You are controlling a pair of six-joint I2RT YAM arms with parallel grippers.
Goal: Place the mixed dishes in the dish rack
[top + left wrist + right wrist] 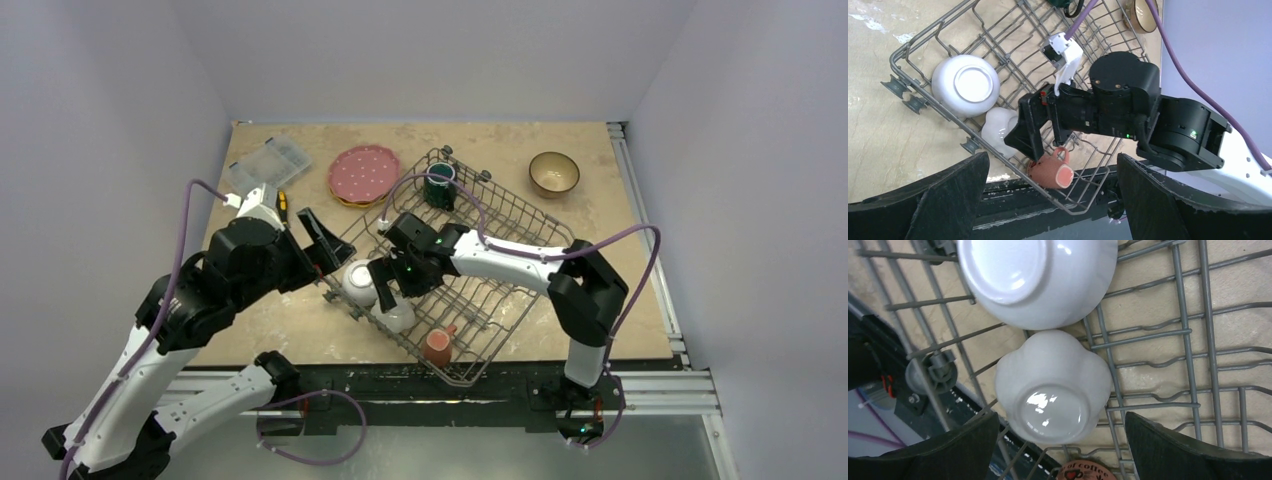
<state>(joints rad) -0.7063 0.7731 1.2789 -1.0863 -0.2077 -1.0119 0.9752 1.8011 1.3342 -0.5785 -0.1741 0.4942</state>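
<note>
The grey wire dish rack (500, 235) lies slantwise mid-table. In it are a dark teal mug (440, 186) at the far corner, an upturned white bowl (360, 282), an upturned small scalloped bowl (398, 316) and an upturned terracotta mug (438, 345). My right gripper (385, 283) is open and empty, hovering over the small bowl (1053, 390), its fingers apart on either side. My left gripper (325, 250) is open and empty just left of the rack. The pink dotted plate (364, 172) lies on the yellow plate (341, 197). The brown bowl (554, 172) stands at the far right.
A clear plastic box (270, 163) and a screwdriver (283, 203) lie at the far left, behind my left arm. The rack's near corner overhangs the table's front edge. Rack wheels (895, 87) stick out on its left side.
</note>
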